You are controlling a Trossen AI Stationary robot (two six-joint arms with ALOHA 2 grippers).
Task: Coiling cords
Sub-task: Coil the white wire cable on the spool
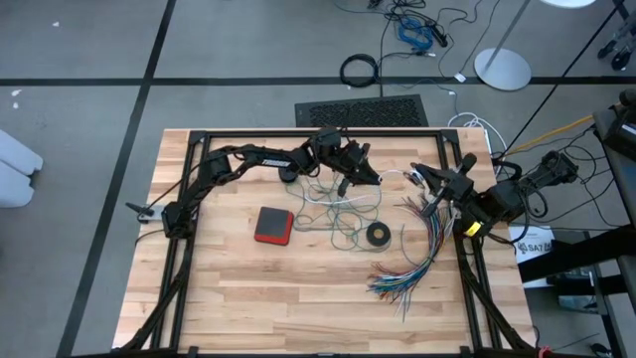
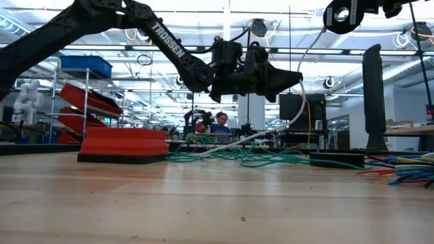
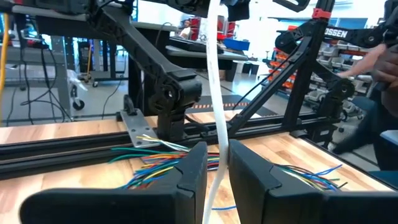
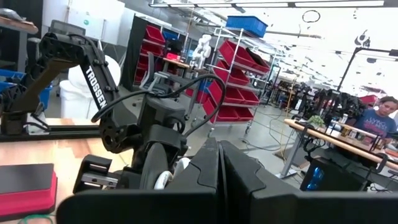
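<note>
White cord (image 3: 214, 93) loose between left fingers, left tool (image 3: 217, 163) raised

Even, bright overhead light falls on the wooden table (image 1: 298, 288) in the high view, with only faint soft shadows under the arms. In the low view, ceiling strip lights (image 2: 203, 51) glare behind the dark left arm (image 2: 135, 27), leaving it nearly a silhouette; the near table surface is blurred. In the left wrist view the white cord (image 3: 217, 93) looks washed out. In the right wrist view the near fingers (image 4: 211, 180) are soft and the far ceiling is overexposed.
</note>
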